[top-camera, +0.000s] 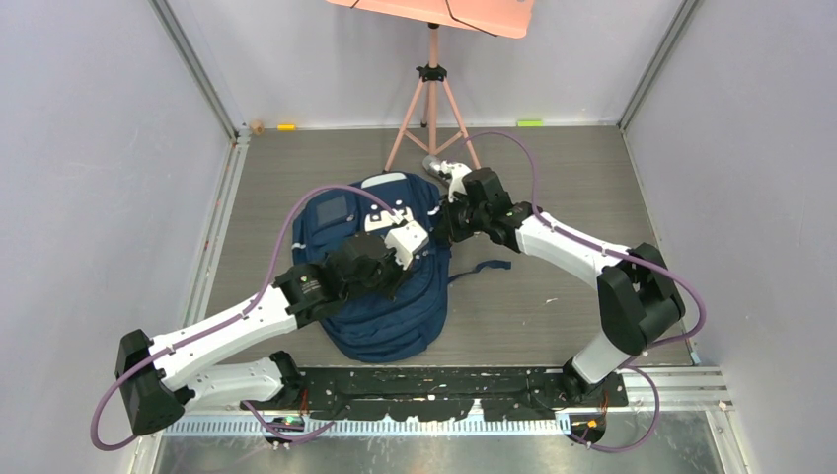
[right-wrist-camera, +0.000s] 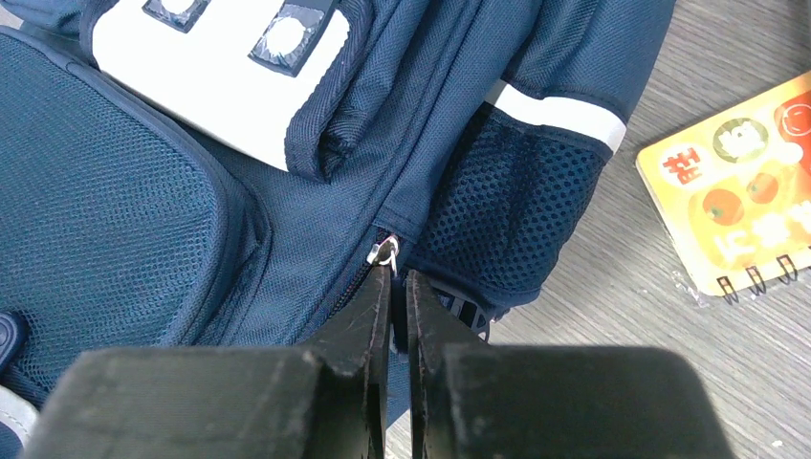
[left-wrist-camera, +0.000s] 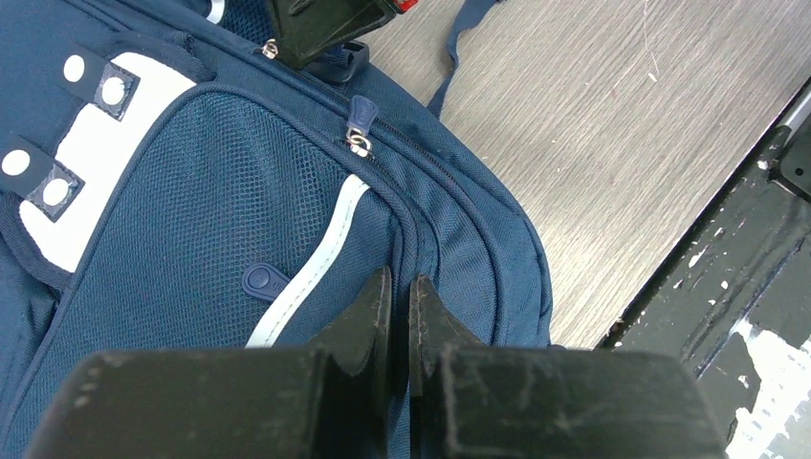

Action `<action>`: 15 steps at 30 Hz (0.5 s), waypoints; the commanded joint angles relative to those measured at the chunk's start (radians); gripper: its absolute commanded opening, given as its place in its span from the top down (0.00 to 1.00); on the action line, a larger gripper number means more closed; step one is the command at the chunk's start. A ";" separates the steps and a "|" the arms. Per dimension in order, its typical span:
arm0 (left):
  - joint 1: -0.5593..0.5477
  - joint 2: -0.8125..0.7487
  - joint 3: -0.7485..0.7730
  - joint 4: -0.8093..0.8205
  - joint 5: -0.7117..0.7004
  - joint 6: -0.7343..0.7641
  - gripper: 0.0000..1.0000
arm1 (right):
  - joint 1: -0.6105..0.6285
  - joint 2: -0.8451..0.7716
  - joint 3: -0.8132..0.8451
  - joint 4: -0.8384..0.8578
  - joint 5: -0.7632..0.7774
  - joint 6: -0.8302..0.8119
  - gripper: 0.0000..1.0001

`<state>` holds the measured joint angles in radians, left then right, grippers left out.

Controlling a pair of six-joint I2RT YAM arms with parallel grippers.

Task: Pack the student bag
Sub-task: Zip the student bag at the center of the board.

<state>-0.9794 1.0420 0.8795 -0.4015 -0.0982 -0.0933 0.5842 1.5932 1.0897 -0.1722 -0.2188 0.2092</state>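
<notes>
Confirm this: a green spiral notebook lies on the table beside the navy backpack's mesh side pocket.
Wrong colour: the spiral notebook beside the mesh side pocket of the navy backpack is orange and yellow, not green. The right wrist view shows it.

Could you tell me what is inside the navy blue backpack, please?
Nothing inside is visible: the navy blue striped fabric backpack shows only its outer shell, so any contents are covered.

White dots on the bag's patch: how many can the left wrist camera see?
4. Two sit on the upper dark tab, two on the lower dark tab, both crossing the white patch on the student bag. More could hide past the picture's edge.
</notes>
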 commanded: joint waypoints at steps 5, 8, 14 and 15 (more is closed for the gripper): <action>-0.001 -0.017 -0.001 -0.246 -0.063 -0.089 0.93 | -0.076 -0.005 0.071 0.002 0.170 -0.065 0.89; -0.001 0.012 0.029 -0.246 -0.085 -0.125 0.67 | -0.076 -0.054 0.059 -0.049 0.173 -0.069 0.57; 0.001 0.033 0.070 -0.145 -0.010 -0.181 0.28 | -0.077 -0.198 0.001 -0.112 0.138 -0.058 0.27; 0.004 0.037 0.079 -0.134 0.002 -0.191 0.26 | -0.077 -0.211 -0.010 -0.118 0.126 -0.056 0.25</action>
<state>-0.9836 1.0641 0.9115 -0.5079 -0.1261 -0.2218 0.4973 1.4994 1.1004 -0.2676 -0.0948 0.1604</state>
